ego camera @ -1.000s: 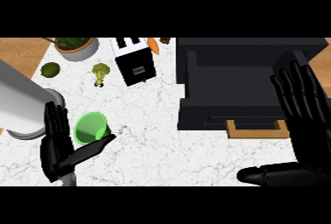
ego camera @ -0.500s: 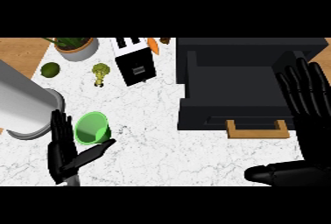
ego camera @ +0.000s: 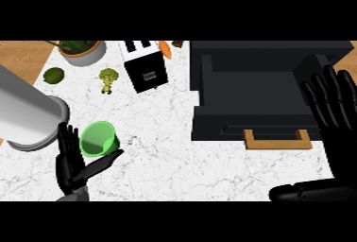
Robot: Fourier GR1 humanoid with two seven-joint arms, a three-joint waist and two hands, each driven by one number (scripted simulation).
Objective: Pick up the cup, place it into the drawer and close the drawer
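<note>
**A:** Where's the cup?

**B:** I see the cup [ego camera: 98,138], green, on the marble counter [ego camera: 167,156] at lower left, tipped so its mouth faces the camera. My left hand [ego camera: 72,163] is right against it: fingers straight up along its left side, thumb reaching under its lower right edge. The fingers aren't curled round it, so I'd call that hand released, not grasping.

**A:** And the right one?

**B:** My right hand [ego camera: 333,104] is at the right edge, fingers straight and spread, pointing up, overlapping the right side of the drawer [ego camera: 247,90]. It holds nothing.

**A:** Drawer state?

**B:** It's a dark box, open at the top from my angle, with a wooden handle [ego camera: 276,140] on its near face. It sits well apart from the cup, to the right.

**A:** Anything else around?

**B:** A big grey cylinder [ego camera: 24,113] just left of the cup, touching or nearly so; I can't tell which. Further back there's a lime [ego camera: 54,74], a broccoli [ego camera: 107,79], a potted plant [ego camera: 82,49], a black box [ego camera: 146,71] and a carrot [ego camera: 165,48].
</note>
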